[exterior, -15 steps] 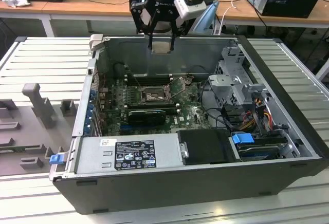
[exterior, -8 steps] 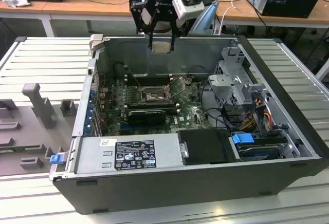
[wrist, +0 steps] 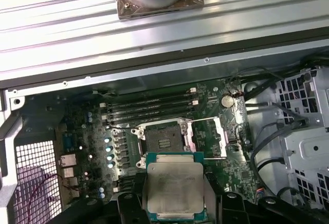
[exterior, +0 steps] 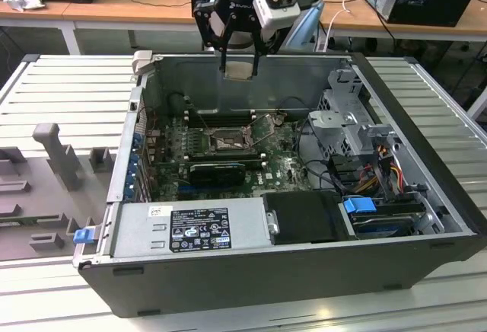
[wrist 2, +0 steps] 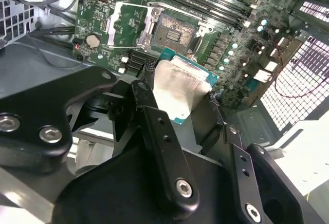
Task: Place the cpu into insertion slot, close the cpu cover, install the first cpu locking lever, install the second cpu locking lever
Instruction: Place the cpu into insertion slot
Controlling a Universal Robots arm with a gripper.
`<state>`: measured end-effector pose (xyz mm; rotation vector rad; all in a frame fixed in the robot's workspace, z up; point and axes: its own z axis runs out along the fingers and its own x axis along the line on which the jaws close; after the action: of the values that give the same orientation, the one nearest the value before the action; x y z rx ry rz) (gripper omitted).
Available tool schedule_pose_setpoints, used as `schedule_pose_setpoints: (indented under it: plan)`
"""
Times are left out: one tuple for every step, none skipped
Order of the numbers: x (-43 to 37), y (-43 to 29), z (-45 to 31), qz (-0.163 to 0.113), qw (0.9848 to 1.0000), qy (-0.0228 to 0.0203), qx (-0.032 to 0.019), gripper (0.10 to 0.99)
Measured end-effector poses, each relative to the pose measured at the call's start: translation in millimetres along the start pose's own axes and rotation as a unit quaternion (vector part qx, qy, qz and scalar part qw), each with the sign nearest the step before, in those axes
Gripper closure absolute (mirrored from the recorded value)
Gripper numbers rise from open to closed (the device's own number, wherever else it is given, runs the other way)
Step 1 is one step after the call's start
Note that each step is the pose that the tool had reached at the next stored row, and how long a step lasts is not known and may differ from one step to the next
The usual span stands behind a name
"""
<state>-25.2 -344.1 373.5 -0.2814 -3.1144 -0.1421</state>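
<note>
My gripper (exterior: pixel 239 64) hangs above the open computer case, over its back wall, shut on the cpu (exterior: pixel 239 68). Both wrist views show the cpu (wrist: pixel 175 187) (wrist 2: pixel 179 88) as a pale silvery square on a green base, clamped by its edges between the black fingers (wrist 2: pixel 148 100). Below it, on the green board, the insertion slot (wrist: pixel 162 137) (wrist 2: pixel 172 33) (exterior: pixel 226 142) lies bare, its dark centre exposed. The cpu cover (wrist: pixel 208 135) (wrist 2: pixel 125 24) is flipped open beside the slot. The cpu is well above the slot and apart from it.
Long black memory slots (wrist: pixel 149 106) run just behind the socket, and a black card (exterior: pixel 217 170) lies in front of it. The power supply (exterior: pixel 190 229) fills the case's near side; a drive cage (exterior: pixel 350 115) with cables is on the exterior view's right. Grey fixtures (exterior: pixel 57 153) stand outside.
</note>
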Motion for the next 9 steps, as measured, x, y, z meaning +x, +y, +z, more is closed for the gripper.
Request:
schedule_pose_setpoints:
  plan:
    - [0.0, 0.0, 0.0, 0.004, 1.0, -0.0004, -0.0001, 0.557]
    - [0.0, 0.0, 0.0, 0.006, 1.0, -0.0006, -0.0002, 0.557]
    - [0.0, 0.0, 0.0, 0.008, 1.0, -0.0008, -0.0002, 0.557]
    - [0.0, 0.0, 0.0, 0.01, 0.9999, -0.0009, -0.0002, 0.557]
    - [0.0, 0.0, 0.0, 0.012, 0.9999, -0.0011, -0.0003, 0.557]
    - [0.0, 0.0, 0.0, 0.014, 0.9999, -0.0013, -0.0003, 0.557]
    - [0.0, 0.0, 0.0, 0.016, 0.9999, -0.0015, -0.0003, 0.557]
    - [0.0, 0.0, 0.0, 0.018, 0.9998, -0.0016, -0.0004, 0.557]
    - [0.0, 0.0, 0.0, 0.02, 0.9998, -0.0018, -0.0004, 0.557]
